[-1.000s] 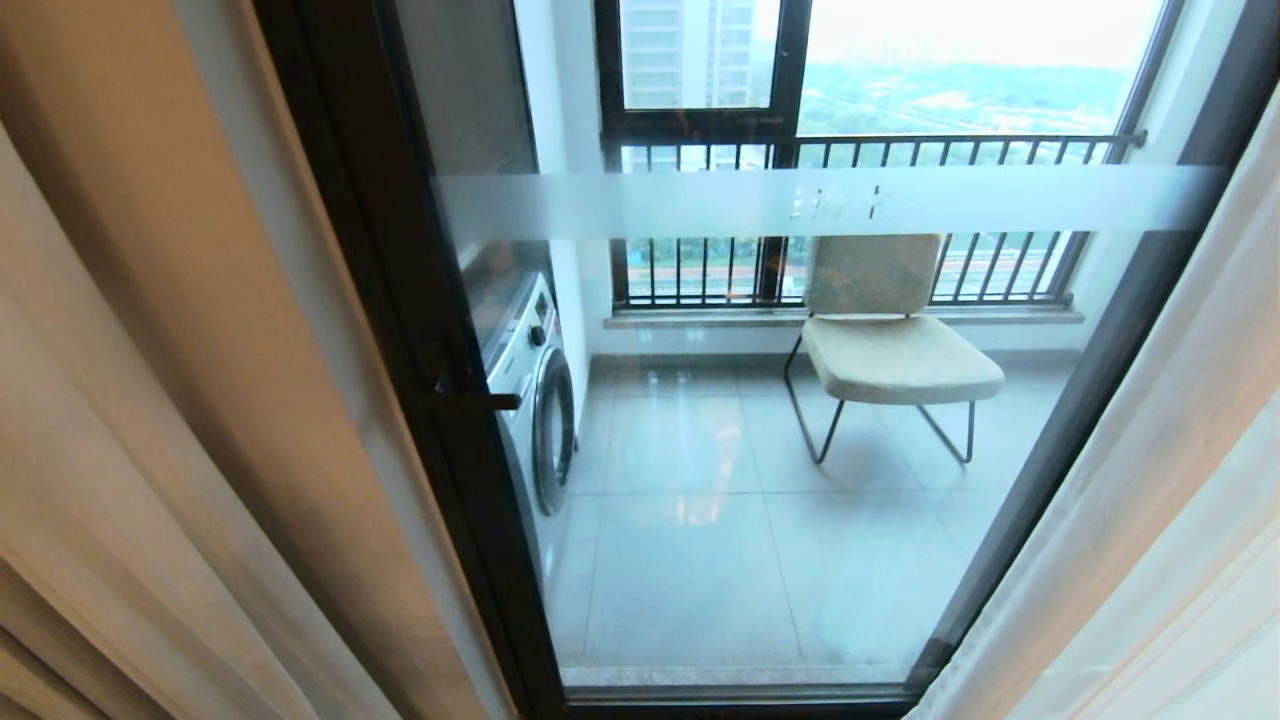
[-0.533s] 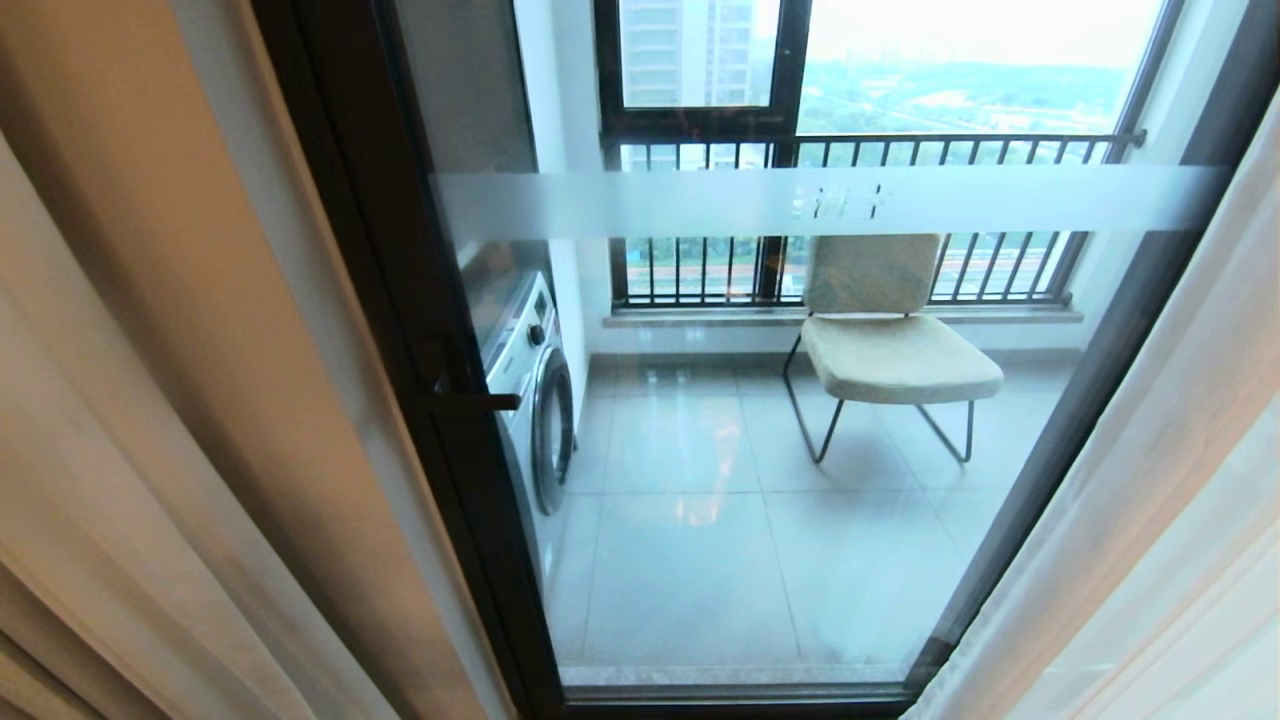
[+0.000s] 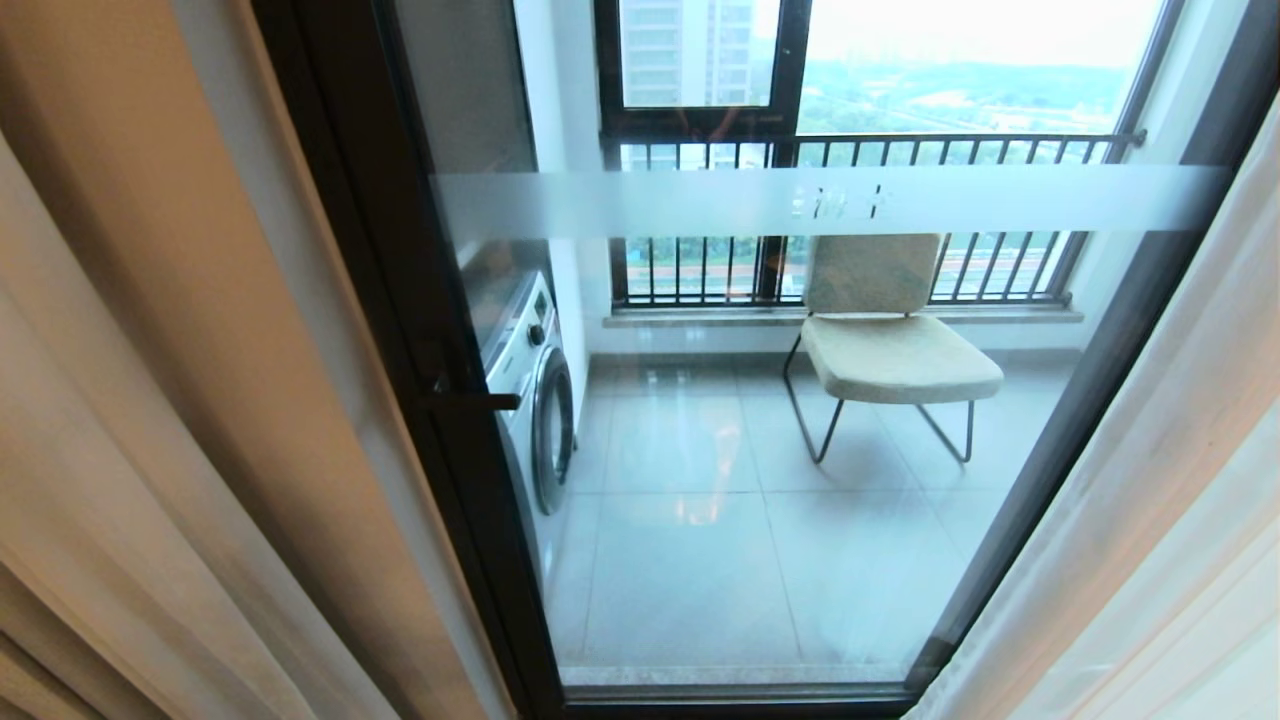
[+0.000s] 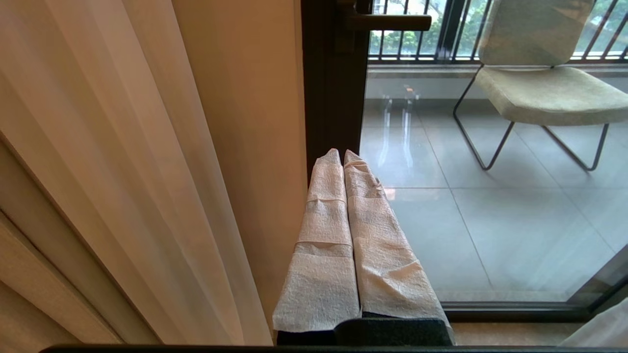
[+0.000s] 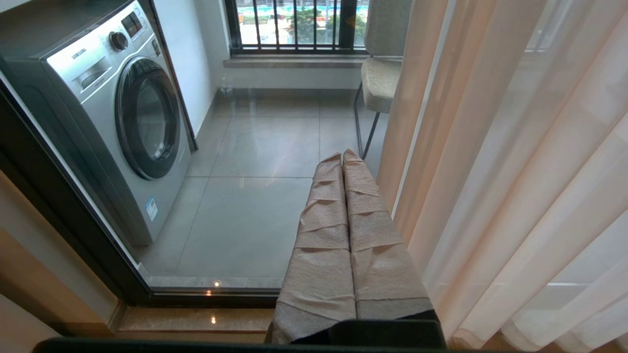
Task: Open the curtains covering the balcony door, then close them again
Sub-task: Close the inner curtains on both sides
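Note:
The curtains are parted: a beige drape with a sheer (image 3: 150,420) hangs at the left, a white sheer (image 3: 1180,480) at the right. Between them shows the balcony door (image 3: 760,450), glass in a dark frame with a frosted band (image 3: 830,200) and a handle (image 3: 470,400). Neither gripper appears in the head view. My left gripper (image 4: 342,153), fingers wrapped in white cloth, is shut and empty beside the left curtain (image 4: 122,171), in front of the door frame (image 4: 333,98). My right gripper (image 5: 342,155), wrapped likewise, is shut and empty beside the right sheer (image 5: 515,171).
Behind the glass on the balcony stand a silver washing machine (image 5: 113,113) at the left and a beige chair (image 3: 890,340) on wire legs by the barred railing window (image 3: 850,150). The door's bottom track (image 5: 206,294) runs along the floor.

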